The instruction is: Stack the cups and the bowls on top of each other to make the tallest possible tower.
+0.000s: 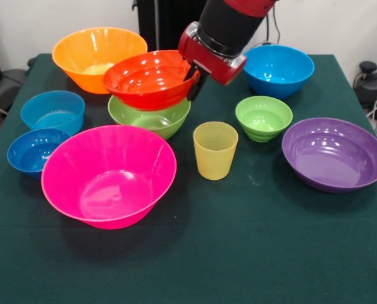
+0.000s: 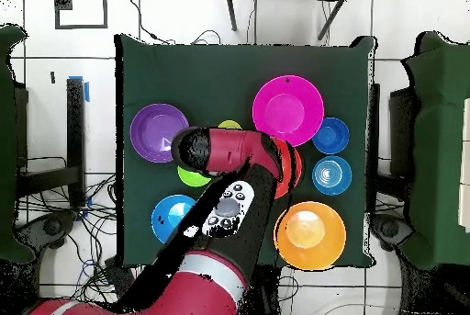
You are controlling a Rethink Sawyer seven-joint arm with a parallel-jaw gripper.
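Red-orange plastic catches the eye first: the red bowl (image 1: 149, 79) sits tilted over the green bowl (image 1: 149, 117), its right rim pinched by the gripper (image 1: 193, 81). One dark finger (image 1: 195, 85) shows outside the rim, and the jaws look closed on that edge, the bowl lifted on the gripper's side and leaning down toward the left. The arm (image 1: 229, 22) comes down from the top, red with a black sleeve.

On the dark green table (image 1: 239, 253), the yellow cup (image 1: 214, 150) stands upright by itself, just right of the green bowl and in front of the small green bowl (image 1: 263, 118). A purple bowl (image 1: 334, 154) lies to the right, near the table's edge. A blue bowl (image 1: 278, 69) sits at the back right, just beside the gripper. An orange bowl (image 1: 98, 57) stands at the back left, partly behind the red one. The big pink bowl (image 1: 109, 175) is in front, its rim close to the green bowl. Two smaller blue bowls are at the left: a light-blue one (image 1: 52, 111) and a darker one (image 1: 35, 151), touching the pink bowl's rim.

From overhead, the arm (image 2: 220, 210) covers only part of the red bowl.
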